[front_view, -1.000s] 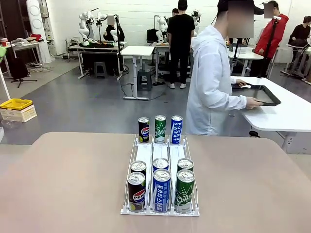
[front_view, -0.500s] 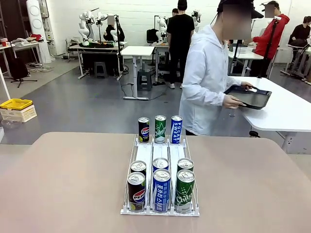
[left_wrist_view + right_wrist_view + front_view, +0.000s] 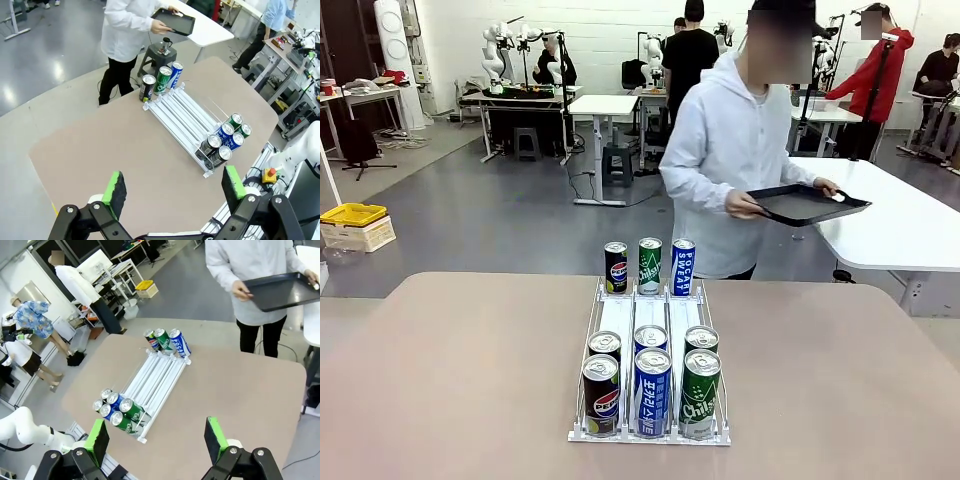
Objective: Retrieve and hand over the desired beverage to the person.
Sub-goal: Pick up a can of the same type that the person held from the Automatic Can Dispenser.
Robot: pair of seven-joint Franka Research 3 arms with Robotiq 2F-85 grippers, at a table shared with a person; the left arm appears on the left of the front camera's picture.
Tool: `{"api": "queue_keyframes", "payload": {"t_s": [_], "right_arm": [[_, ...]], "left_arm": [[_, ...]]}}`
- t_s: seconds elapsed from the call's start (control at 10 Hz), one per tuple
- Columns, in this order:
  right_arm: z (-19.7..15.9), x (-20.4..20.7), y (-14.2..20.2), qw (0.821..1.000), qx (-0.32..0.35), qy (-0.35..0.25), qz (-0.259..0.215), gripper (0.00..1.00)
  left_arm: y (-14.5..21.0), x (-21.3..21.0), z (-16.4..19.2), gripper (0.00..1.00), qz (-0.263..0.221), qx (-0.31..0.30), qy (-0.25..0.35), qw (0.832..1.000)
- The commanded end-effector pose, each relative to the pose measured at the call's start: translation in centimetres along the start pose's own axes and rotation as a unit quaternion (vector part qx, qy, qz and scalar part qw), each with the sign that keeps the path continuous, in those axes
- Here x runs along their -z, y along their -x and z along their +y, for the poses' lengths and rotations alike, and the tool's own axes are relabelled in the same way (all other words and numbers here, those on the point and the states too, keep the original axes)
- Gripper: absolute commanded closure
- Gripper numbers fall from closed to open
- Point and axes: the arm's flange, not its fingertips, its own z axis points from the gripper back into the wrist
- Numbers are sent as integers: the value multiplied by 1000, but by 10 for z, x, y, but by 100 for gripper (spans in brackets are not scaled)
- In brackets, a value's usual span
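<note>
A white wire rack (image 3: 650, 312) stands mid-table with beverage cans: Pepsi (image 3: 616, 267), green Chilsung (image 3: 649, 265) and blue Pocari Sweat (image 3: 683, 266) at its far end, and two of each kind at its near end (image 3: 652, 392). Which can is the desired beverage I cannot tell. The person (image 3: 730, 150) in a white hooded jacket stands beyond the far edge, holding a black tray (image 3: 805, 203) in both hands. My left gripper (image 3: 173, 187) hovers high over the table, open and empty. My right gripper (image 3: 156, 436) is likewise high, open and empty.
The tan table (image 3: 450, 370) has bare surface on both sides of the rack. A white side table (image 3: 910, 230) stands behind the person to the right. A small stool (image 3: 159, 52) sits near the far edge. Other people and tables are farther back.
The person has lifted the black tray off the white side table and turned with it towards my table. The cans and rack have not moved.
</note>
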Motion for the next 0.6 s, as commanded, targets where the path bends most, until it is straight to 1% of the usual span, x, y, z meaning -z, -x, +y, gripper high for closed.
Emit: {"api": "queue_keyframes", "payload": {"t_s": [0.0,0.5], "right_arm": [[0,1,-2,1000,-6,-11,-3,0],[0,1,-2,1000,-6,-11,-3,0]], "left_arm": [[-1,-1,1,0,-5,10,8,1000],[-1,-1,1,0,-5,10,8,1000]]}}
